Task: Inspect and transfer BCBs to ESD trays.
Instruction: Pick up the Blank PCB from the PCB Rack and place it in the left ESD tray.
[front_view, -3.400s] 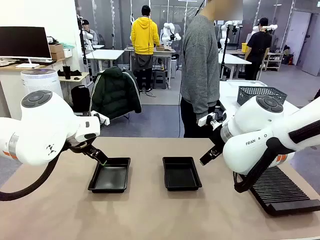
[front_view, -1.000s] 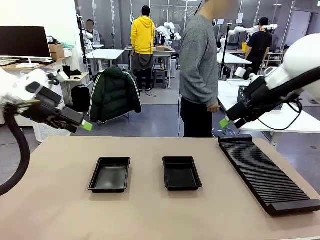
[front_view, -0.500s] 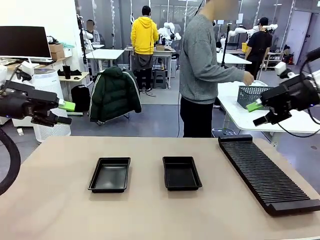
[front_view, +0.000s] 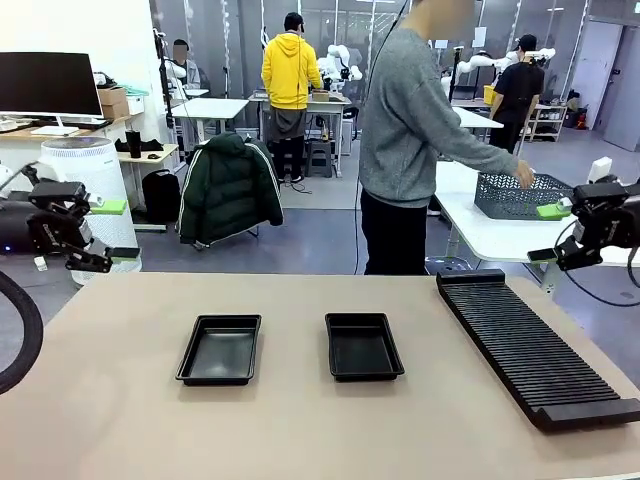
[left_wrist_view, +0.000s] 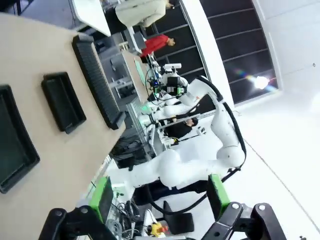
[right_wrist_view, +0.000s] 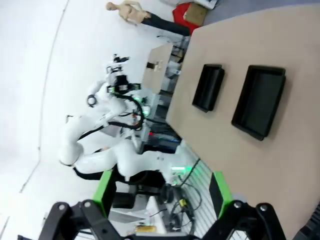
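Observation:
Two black ESD trays lie side by side mid-table, the left tray and the right tray; both are bare inside. No BCBs are in view. My left gripper hangs open off the table's left edge, well above and away from the trays. Out past the right edge, my right gripper is open too, with nothing between its green pads. In the left wrist view the left gripper looks across past both trays, off to the left. The right gripper likewise looks across at the trays.
A long black ribbed rack lies along the table's right side. The person stands at the far side, a hand reaching into a dark mesh basket on a white side table. The tabletop around the trays is bare.
Both arms have swung outward and back from the trays to the table's sides, grippers staying open. The person has turned and stretched an arm to the basket.

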